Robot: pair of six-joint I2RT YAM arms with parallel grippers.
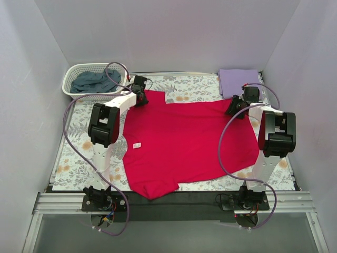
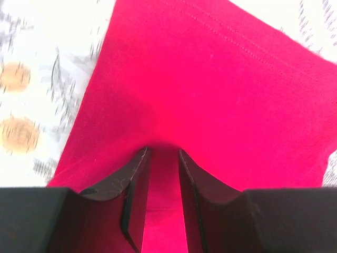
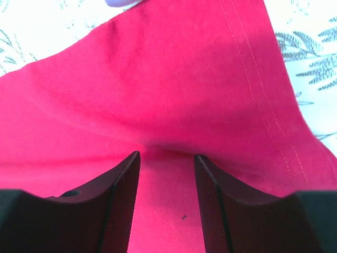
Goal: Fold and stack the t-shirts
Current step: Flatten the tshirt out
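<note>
The crimson red t-shirt (image 1: 184, 142) lies spread flat on the floral table covering. My left gripper (image 1: 139, 96) is at its far left corner. In the left wrist view the jaws stand close together on red cloth (image 2: 210, 95), which puckers at the fingertips (image 2: 138, 163). My right gripper (image 1: 237, 107) is at the shirt's far right corner. Its jaws stand a little wider, with red cloth (image 3: 174, 95) bunched between them. The lavender t-shirt (image 1: 239, 80) lies folded at the far right. The slate blue-grey t-shirt (image 1: 95, 81) lies crumpled in the basket.
A white laundry basket (image 1: 71, 87) stands at the far left corner. The floral table covering (image 1: 195, 87) shows round the shirt. Walls close in the left, right and back. A metal rail (image 1: 174, 203) runs along the near edge by the arm bases.
</note>
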